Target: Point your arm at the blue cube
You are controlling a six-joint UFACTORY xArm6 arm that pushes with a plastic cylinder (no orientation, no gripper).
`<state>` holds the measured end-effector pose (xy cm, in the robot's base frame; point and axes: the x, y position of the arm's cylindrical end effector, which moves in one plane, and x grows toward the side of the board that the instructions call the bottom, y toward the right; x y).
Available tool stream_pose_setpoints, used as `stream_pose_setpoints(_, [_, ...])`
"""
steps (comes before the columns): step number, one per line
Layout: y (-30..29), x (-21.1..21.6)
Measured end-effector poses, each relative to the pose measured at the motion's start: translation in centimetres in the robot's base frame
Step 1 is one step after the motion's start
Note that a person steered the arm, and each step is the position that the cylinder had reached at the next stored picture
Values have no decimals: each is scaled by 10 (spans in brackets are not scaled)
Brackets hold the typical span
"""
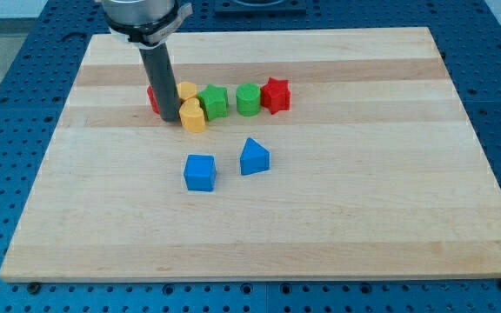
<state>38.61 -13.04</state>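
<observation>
Bright, even overhead lighting. Sharp focus across the whole worktop (364,217). Short, soft shadows under the blocks and beside the rod (159,78). No glare on the pale wood. No visible blur. Little distortion toward the edges.

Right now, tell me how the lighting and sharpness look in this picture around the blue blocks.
Camera view: even, soft overhead light, no glare on the wooden board. The blue cube and blue triangular block are sharp, each casting only a faint short shadow. My tip, at the view's top left of the cube beside a yellow block, is in focus; the arm's top is cropped.
</observation>
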Motion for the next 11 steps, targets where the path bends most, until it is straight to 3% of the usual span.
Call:
stream_pose_setpoints(2, [27,9])
stream_pose_setpoints(8, [22,48])
stream_pose_setpoints(10, [-3,109])
stream_pose_setpoints(11, [13,143])
